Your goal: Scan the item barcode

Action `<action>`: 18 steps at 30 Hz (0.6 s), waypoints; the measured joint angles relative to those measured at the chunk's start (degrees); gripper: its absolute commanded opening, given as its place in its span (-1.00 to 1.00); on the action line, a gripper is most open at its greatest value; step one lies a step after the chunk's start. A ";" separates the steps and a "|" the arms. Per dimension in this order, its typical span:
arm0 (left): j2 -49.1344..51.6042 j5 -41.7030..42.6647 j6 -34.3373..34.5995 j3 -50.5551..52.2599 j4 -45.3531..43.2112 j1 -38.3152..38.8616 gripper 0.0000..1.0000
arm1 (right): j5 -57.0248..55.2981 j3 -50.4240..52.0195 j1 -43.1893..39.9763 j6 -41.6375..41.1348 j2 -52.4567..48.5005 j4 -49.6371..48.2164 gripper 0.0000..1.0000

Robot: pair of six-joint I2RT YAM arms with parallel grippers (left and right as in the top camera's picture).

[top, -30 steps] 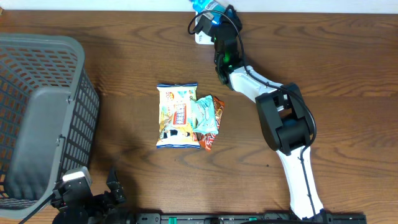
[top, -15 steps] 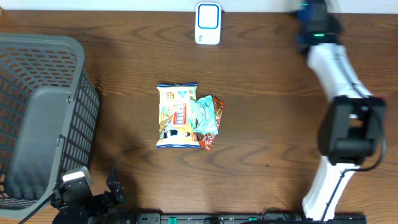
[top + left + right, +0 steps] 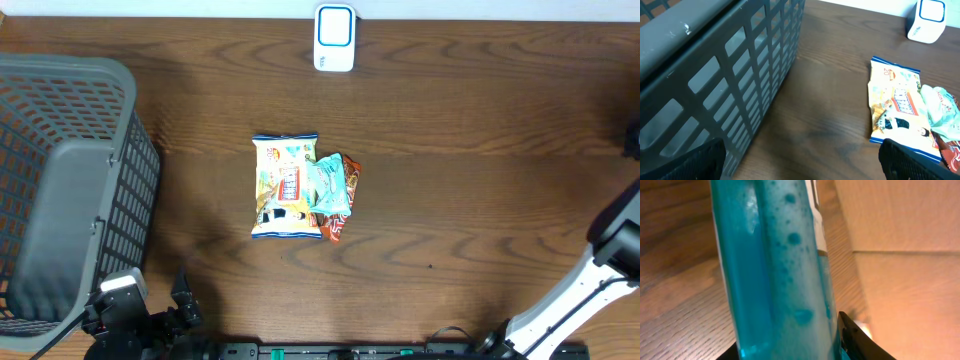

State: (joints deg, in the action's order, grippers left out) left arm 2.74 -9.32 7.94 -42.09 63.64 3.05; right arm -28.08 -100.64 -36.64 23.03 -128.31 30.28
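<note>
The right gripper (image 3: 790,347) clasps a blue snack packet; the left gripper (image 3: 802,162) stands wide open beside the grey basket (image 3: 715,75)

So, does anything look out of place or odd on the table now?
Nothing is spilled or damaged. The snack packets lie overlapping in a heap mid-table, the teal one on top. The blue packet in the right end effector has spots printed on it.

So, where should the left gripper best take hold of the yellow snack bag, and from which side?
Probably its free left long edge, coming down from the left. The yellow snack bag lies flat, and the light blue packet covers its right edge, so that side is blocked. The left gripper is open and nearer that side.
</note>
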 measured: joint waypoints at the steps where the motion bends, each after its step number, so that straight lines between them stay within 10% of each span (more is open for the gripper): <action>1: 0.00 0.00 0.00 -0.02 0.02 0.00 0.96 | 1.40 -0.02 -0.92 -1.42 0.00 0.22 -0.60; 9: 0.00 0.00 0.00 -0.02 0.00 0.00 0.96 | 11.26 -0.04 -5.38 -11.10 0.00 2.75 0.99; 18: 0.00 0.00 0.00 -0.02 0.00 0.00 0.96 | 24.76 -0.02 -3.63 -18.62 5.51 5.38 0.98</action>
State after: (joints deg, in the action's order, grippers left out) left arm 2.74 -9.32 7.94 -42.11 63.64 3.05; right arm -3.31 -100.66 -40.27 4.40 -122.80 35.66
